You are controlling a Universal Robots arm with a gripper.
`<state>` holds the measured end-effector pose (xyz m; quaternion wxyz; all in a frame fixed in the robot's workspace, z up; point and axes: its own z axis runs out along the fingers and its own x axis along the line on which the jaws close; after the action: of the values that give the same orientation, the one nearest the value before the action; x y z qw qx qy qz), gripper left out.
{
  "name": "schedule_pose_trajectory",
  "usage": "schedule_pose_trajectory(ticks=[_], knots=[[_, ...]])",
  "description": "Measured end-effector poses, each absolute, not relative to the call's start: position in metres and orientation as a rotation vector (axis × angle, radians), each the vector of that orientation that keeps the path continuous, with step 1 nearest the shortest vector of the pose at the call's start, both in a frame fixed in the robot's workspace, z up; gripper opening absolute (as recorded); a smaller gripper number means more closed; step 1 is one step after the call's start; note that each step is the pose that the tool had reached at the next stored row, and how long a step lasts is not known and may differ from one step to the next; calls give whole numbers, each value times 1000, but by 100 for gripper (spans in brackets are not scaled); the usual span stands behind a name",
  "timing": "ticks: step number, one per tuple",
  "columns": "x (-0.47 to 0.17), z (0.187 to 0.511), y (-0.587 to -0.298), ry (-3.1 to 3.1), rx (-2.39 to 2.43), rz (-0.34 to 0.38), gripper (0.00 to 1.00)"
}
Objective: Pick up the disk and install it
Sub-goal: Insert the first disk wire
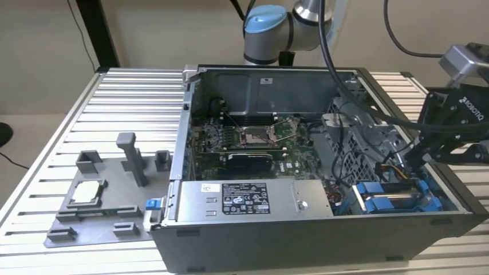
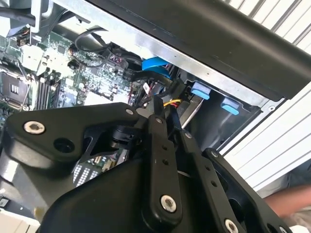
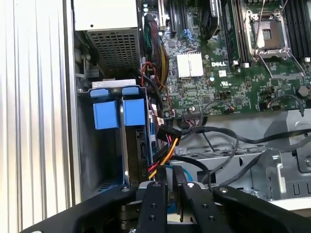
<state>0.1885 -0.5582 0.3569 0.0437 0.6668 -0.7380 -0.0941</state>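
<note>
Two blue carriers stand side by side in the drive bay at the corner of the computer case (image 1: pixel 306 240), towards the exterior view's right. The disk (image 3: pixel 138 145) sits edge-up in that bay, its blue rails showing. Your tool (image 3: pixel 169 175) hangs directly over the bay, just beside the disk's end. Its fingers are closed, but from these views you cannot tell whether the disk is fully seated.

Your main hazard is the cable bundle (image 3: pixel 164 145) of yellow, red and black wires. It runs right alongside the disk and passes close under the tool, so any push down or sideways could snag it, strain its connector or trap it against the carrier.

A second risk is a tilted disk. An off-centre press could jam the rails in the bay. The case wall (image 1: pixel 450 197) is also very near the tool body, so a lateral correction may strike it.
</note>
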Motion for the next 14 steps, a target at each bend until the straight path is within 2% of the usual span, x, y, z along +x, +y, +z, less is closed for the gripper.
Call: schedule_pose_trajectory(ticks=[5,6,14], knots=[[194,357,-569,-2254,2036,-299,0],[195,357,-571,-2253,2036,-303,100],[199,354,-572,-2260,2050,-364,100]])
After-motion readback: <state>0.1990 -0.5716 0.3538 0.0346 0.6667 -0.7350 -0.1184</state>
